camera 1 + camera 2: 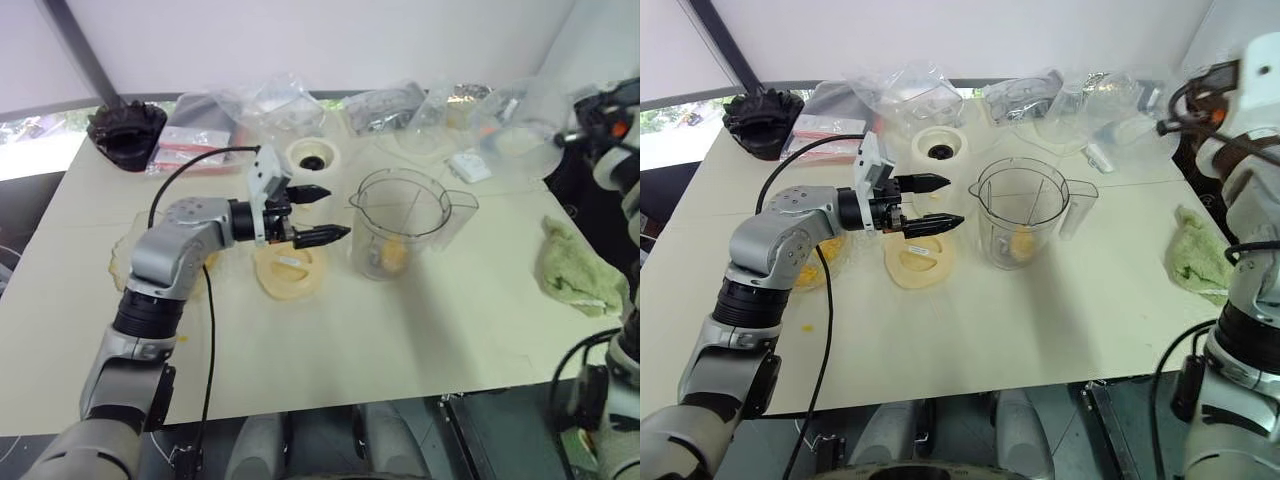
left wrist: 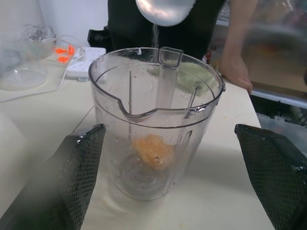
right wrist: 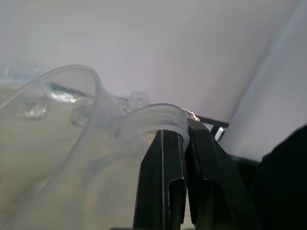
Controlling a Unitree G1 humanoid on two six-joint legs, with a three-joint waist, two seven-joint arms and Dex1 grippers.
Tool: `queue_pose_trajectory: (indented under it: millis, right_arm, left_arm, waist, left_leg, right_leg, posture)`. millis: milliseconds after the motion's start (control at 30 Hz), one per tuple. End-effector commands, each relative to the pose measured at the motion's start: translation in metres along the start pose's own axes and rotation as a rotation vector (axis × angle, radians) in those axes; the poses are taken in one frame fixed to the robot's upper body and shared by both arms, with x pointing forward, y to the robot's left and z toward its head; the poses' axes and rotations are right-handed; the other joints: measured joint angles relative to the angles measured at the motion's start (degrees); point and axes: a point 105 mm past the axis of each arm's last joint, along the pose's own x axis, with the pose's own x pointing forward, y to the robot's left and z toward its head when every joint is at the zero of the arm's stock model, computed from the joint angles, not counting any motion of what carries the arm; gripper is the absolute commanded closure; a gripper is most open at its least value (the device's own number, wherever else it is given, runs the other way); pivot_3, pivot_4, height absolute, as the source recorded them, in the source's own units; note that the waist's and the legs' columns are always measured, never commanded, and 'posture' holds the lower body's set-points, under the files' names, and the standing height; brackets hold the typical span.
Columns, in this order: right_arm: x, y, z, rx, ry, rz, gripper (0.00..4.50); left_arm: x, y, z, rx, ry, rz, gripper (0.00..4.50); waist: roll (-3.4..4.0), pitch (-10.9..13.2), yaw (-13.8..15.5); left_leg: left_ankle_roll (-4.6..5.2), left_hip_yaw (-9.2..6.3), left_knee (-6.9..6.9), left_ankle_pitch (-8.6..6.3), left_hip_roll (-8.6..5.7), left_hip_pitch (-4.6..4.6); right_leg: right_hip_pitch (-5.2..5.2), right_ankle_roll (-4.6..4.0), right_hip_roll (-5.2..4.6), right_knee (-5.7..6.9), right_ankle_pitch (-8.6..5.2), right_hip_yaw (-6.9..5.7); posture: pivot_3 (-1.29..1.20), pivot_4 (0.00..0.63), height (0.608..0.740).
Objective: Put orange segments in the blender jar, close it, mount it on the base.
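A clear blender jar (image 1: 412, 222) stands upright on the cream table (image 1: 420, 330), near its middle, with orange segments (image 2: 153, 149) lying at its bottom. The left gripper (image 1: 318, 213) hangs level just beside the jar, on its spout side, its two black fingers (image 1: 322, 236) spread wide and pointing at the jar wall without touching it. In the left wrist view the jar sits squarely between the two parted fingers, spout (image 2: 139, 112) turned toward the camera, with a person's hand (image 2: 236, 71) resting on the table edge beyond.

Directly beneath the left gripper lies a flat peach-cream round lid (image 1: 921, 262). Behind it, toward the back of the table, sits the cream-white base (image 1: 316, 156) with its black socket facing up, well apart from the jar.

The right gripper (image 3: 184, 136) is raised at the table's far right, its fingers pinched tight on the handle of a clear cup (image 1: 525, 125), which it holds tilted in the air well away from the jar.

A green cloth (image 1: 580, 270) lies crumpled at the table's right edge, and clear plastic bags (image 1: 902, 92) are heaped along the back.
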Motion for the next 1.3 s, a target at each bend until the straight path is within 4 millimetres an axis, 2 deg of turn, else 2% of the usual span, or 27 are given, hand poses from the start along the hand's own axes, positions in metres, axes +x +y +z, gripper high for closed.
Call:
queue_pose_trajectory:
  millis: [33,133,267,467,633,867,1133,1300]
  right_arm:
    - [-0.008,-0.033,0.006,0.145,-0.029,-0.153,4.48]
    - [-0.012,-0.055,-0.017,0.294,0.02,-0.257,4.48]
    - [-0.018,-0.068,-0.054,0.439,0.083,-0.323,4.48]
    - [-0.025,-0.069,-0.107,0.507,0.162,-0.36,4.48]
    - [-0.025,-0.063,-0.137,0.531,0.195,-0.347,4.48]
    - [-0.025,-0.062,-0.163,0.535,0.224,-0.361,4.48]
    - [-0.02,-0.07,-0.194,0.509,0.246,-0.416,4.48]
    - [-0.019,-0.075,-0.205,0.514,0.245,-0.441,4.48]
  left_arm:
    - [-0.001,-0.003,0.016,0.056,-0.033,-0.013,0.0]
    - [-0.001,-0.003,0.016,0.054,-0.032,-0.014,0.0]
    - [0.0,-0.003,0.016,0.055,-0.032,-0.015,0.0]
    - [-0.001,-0.003,0.017,0.062,-0.027,-0.014,0.0]
    - [-0.002,-0.003,0.017,0.066,-0.024,-0.011,0.0]
    - [-0.003,-0.003,0.016,0.077,-0.015,-0.006,0.0]
    - [-0.004,-0.005,0.015,0.083,-0.008,-0.006,0.0]
    - [-0.005,-0.005,0.016,0.087,-0.007,0.0,0.0]
  waist:
    - [-0.01,0.0,0.0]
    - [-0.01,0.0,0.0]
    - [0.01,0.0,-0.1]
    - [0.03,0.0,-0.4]
    - [0.11,0.0,-0.4]
    - [0.11,0.0,-0.4]
    - [0.11,0.0,-0.5]
    - [0.11,0.0,-0.6]
  left_leg:
    - [0.0,-0.01,0.0,0.0,0.0,0.0]
    - [0.0,-0.01,0.0,0.0,-0.01,0.0]
    - [0.0,0.01,-0.01,0.0,-0.01,0.0]
    - [0.0,0.03,-0.03,0.0,0.0,0.02]
    - [0.01,0.03,-0.03,0.0,0.0,0.05]
    - [0.01,0.02,-0.03,0.0,0.0,0.05]
    - [0.01,0.03,-0.03,0.0,0.0,0.05]
    - [0.01,0.03,-0.03,0.0,0.0,0.05]
  right_leg:
    - [0.0,0.0,0.0,0.0,0.0,0.0]
    - [0.01,0.0,-0.01,0.0,0.0,-0.01]
    - [0.01,0.02,-0.01,0.01,0.01,0.0]
    - [0.0,0.12,0.02,0.02,0.07,0.01]
    - [0.01,0.09,0.04,0.07,0.05,0.02]
    - [0.01,0.09,0.05,0.06,0.05,0.02]
    - [0.01,0.03,0.06,0.05,0.02,0.03]
    - [0.01,0.03,0.06,0.04,0.02,0.03]
  posture:
    - [0.0,0.15,0.74]
    - [0.0,0.15,0.74]
    - [0.0,0.15,0.74]
    - [0.0,0.15,0.74]
    - [0.0,0.15,0.74]
    - [0.0,0.15,0.74]
    - [0.0,0.15,0.74]
    - [0.0,0.15,0.74]
